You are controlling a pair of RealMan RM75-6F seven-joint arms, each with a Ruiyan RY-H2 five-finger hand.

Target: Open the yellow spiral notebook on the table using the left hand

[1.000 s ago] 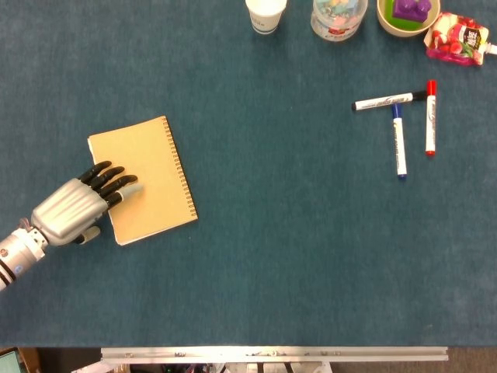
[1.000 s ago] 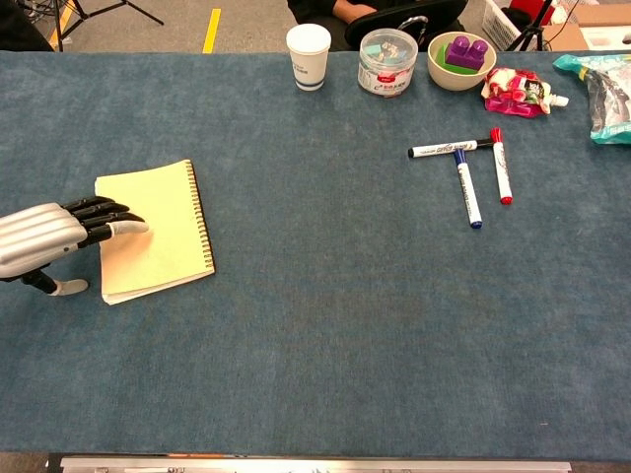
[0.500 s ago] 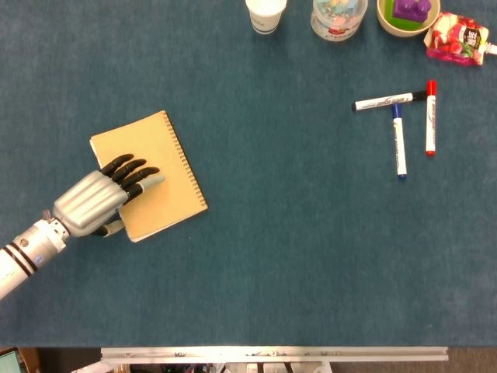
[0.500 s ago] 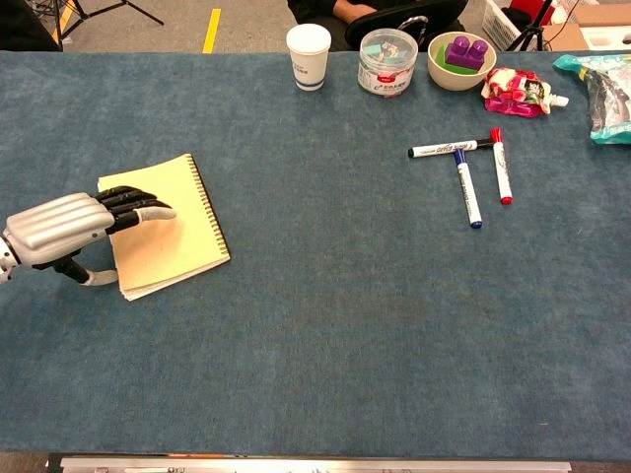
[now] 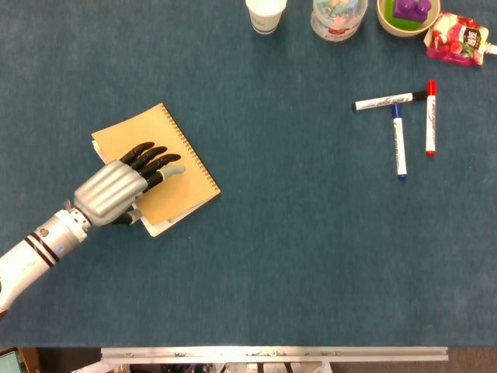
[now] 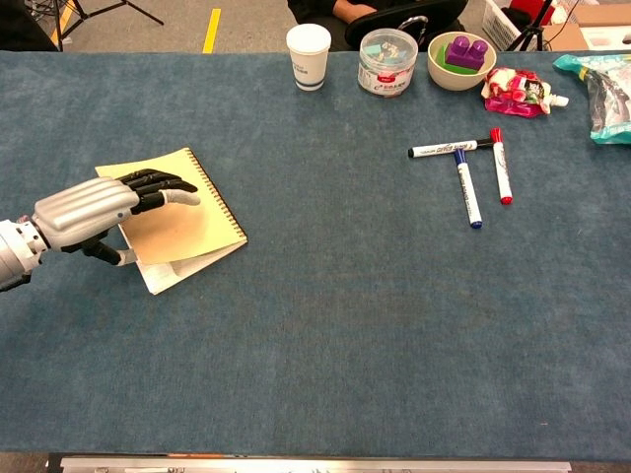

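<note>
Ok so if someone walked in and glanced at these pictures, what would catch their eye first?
Probably the silver left hand lying with dark fingers spread on the yellow spiral notebook at the table's left, its cover lifting off the white pages at the near edge. Next, the three markers lying at the right.

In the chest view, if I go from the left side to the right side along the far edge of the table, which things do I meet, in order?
White paper cup → clear round container → bowl with purple blocks → red and white snack pouch → teal bag at the right edge.
</note>
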